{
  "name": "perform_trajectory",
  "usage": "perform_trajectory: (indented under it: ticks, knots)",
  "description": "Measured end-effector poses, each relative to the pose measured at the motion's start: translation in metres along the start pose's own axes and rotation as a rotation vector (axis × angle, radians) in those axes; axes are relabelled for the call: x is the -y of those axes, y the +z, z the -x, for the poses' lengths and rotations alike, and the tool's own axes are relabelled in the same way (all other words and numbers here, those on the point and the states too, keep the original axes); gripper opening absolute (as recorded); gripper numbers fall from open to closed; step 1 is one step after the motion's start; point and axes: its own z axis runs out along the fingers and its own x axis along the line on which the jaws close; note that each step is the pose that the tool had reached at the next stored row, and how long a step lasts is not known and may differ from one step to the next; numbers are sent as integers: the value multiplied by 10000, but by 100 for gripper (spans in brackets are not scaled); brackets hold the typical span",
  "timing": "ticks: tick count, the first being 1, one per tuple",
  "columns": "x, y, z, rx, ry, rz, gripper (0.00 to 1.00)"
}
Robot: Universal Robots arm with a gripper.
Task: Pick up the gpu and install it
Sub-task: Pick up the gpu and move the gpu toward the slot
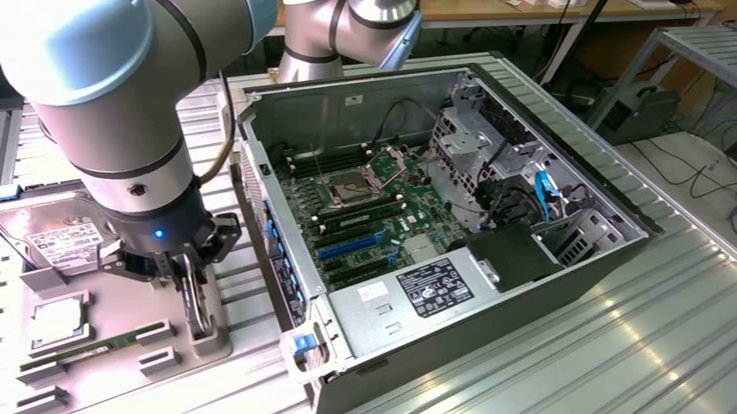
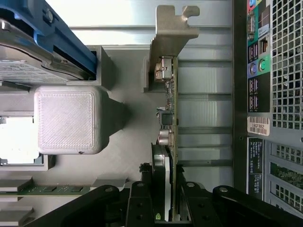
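The gpu [image 1: 203,304] stands on edge in a grey holder tray [image 1: 127,379] at the exterior view's left, beside the open computer case [image 1: 599,194]. In the wrist view the gpu [image 2: 169,118] appears edge-on, with its silvery bracket [image 2: 173,28] at the far end and its black round fan [image 2: 158,165] near the gripper. My gripper [image 1: 185,274] reaches down over the card. The black fingers [image 2: 140,201] sit tight on both faces of the card, so my gripper [image 2: 165,208] is shut on it. The motherboard's blue slots [image 1: 351,246] lie bare inside the case.
The tray also holds a silver hard drive with a white label [image 1: 58,240], a processor [image 1: 55,317] and a green memory stick [image 1: 98,350]. The case's rear panel with ports [image 2: 258,71] stands close beside the card. A grey block [image 2: 66,120] rises from the tray.
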Motion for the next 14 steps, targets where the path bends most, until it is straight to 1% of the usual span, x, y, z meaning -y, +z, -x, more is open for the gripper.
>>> perform_trajectory:
  ticks: [8,14]
  knots:
    - [-5,-113,2,2,0,1,28]
    - [-10,-228,4,1,0,0,28]
